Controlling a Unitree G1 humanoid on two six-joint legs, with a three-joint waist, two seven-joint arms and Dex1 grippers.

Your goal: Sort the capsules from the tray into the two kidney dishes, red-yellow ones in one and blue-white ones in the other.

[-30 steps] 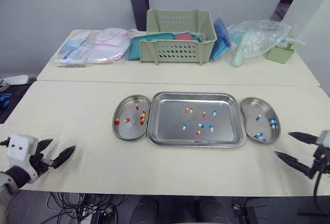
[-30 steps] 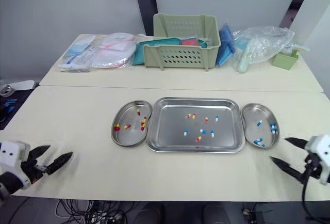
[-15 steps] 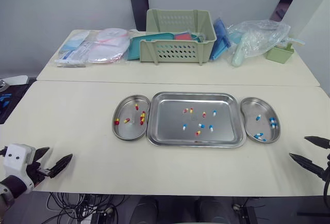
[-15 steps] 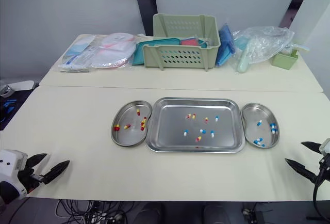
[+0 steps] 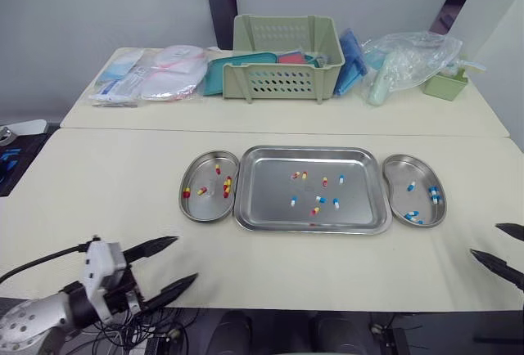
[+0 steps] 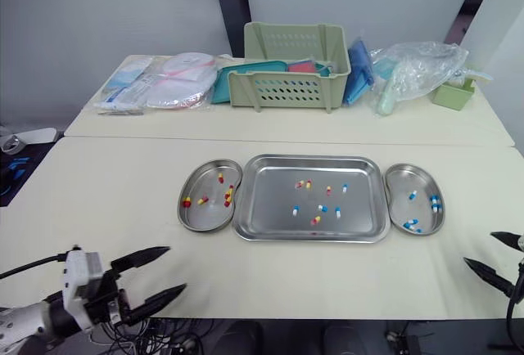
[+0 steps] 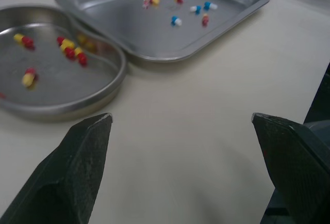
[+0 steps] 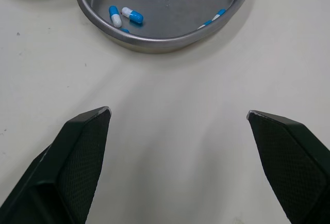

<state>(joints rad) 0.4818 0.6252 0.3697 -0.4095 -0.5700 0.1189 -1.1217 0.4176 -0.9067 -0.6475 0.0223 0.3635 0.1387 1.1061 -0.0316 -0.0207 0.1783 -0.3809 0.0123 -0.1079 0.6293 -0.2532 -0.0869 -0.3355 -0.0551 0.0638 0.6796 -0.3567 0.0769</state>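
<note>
A steel tray [image 5: 311,228] lies mid-table with several red-yellow and blue-white capsules [image 5: 318,199] in it. Against its left side sits a kidney dish [image 5: 208,206] holding red-yellow capsules [image 5: 226,183]. The kidney dish [image 5: 415,201] on its right holds blue-white capsules [image 5: 432,194]. My left gripper [image 5: 185,258] hovers open and empty at the table's front edge, left of the tray. In the left wrist view it [image 7: 180,115] faces the left dish [image 7: 62,102]. My right gripper [image 5: 485,239] is open and empty at the front right, close to the right dish [image 8: 154,41].
On the back table stand a green basket [image 5: 284,59], packets [image 5: 151,73] at the left, a clear plastic bag [image 5: 407,60] and a small green box [image 5: 444,85] at the right. A seam [image 5: 278,132] separates the two tables.
My left gripper has swung right along the front edge, closer to the left dish. My right gripper has drawn further right and toward the front edge.
</note>
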